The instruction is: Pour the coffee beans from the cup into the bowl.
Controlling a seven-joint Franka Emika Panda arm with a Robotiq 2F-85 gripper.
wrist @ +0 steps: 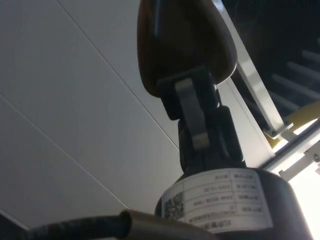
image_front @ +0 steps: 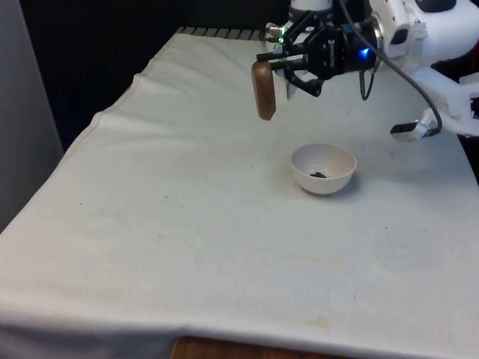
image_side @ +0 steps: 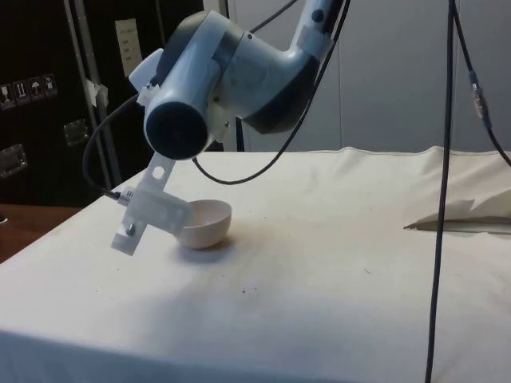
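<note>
A white bowl [image_front: 323, 167] stands on the cloth right of the table's middle in the front view, with a few dark coffee beans [image_front: 319, 175] at its bottom. My gripper [image_front: 275, 70] hangs above the table, up and to the front view's left of the bowl, shut on a brown cup [image_front: 263, 91]. The cup's long side stands nearly upright and it is clear of the bowl's rim. In the wrist view one finger [wrist: 192, 115] presses on the cup [wrist: 185, 45]. In the side view the bowl [image_side: 209, 223] sits just behind the arm's wrist.
The white cloth [image_front: 187, 224] covers the table, with a raised fold [image_side: 463, 214] at the side view's right. A black cable [image_side: 441, 199] hangs down there. A few dark specks [image_side: 244, 290] lie on the cloth near the bowl.
</note>
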